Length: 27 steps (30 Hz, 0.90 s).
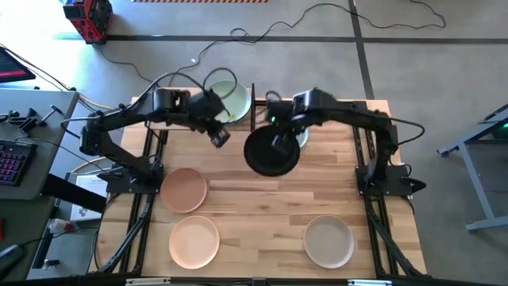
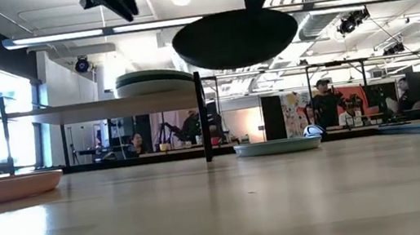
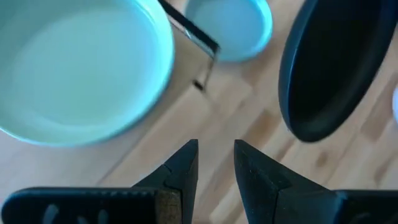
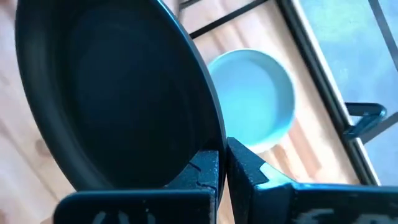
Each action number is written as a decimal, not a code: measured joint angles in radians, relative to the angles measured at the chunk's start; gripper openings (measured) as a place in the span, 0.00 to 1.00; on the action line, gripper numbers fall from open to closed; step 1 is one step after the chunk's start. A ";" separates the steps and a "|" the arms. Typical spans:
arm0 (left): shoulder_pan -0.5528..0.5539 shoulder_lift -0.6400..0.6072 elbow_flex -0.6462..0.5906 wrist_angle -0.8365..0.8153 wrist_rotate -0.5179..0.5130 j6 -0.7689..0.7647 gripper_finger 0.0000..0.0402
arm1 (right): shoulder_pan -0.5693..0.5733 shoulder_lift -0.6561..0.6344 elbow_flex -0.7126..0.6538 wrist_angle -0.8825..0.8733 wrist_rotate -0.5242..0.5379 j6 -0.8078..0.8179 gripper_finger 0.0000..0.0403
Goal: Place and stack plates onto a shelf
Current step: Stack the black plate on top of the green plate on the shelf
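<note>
Plates near: peach one (image 1: 195, 241) lower left, beige one (image 1: 329, 241) lower right, pink one (image 1: 184, 191) left of centre. Farther, black plate (image 1: 272, 153) aloft mid-frame, pinched by right gripper (image 1: 279, 144). Farthest, green plate (image 1: 232, 98) atop shelf (image 1: 246, 116), blue plate (image 2: 278, 146) on table; left gripper (image 1: 220, 137) slightly parted, empty.

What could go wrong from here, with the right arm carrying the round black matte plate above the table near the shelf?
1. The right gripper pinches the round black matte plate only at its rim; it may tip or slip.
2. The small light-wood shelf already carries a pale green plate; the black plate could clip the shelf's edge or that plate.
3. The left gripper hangs open beside the black plate, so the arms may collide.
</note>
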<state>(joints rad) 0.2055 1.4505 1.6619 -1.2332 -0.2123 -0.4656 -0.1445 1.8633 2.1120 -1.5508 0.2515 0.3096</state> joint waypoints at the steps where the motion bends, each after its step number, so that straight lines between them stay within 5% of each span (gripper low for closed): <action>1: 0.016 0.000 0.000 0.019 0.000 -0.006 0.22 | -0.021 -0.007 0.000 0.000 -0.001 -0.010 0.00; 16: 0.206 0.039 0.001 0.173 0.060 -0.144 0.22 | -0.254 -0.042 0.000 0.153 -0.054 -0.203 0.00; 27: 0.235 0.122 0.000 0.270 0.080 -0.142 0.22 | -0.345 -0.042 0.000 0.204 -0.064 -0.237 0.00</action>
<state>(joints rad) 0.4404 1.5728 1.6623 -0.9632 -0.1326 -0.6079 -0.4892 1.8210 2.1120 -1.3468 0.1871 0.0721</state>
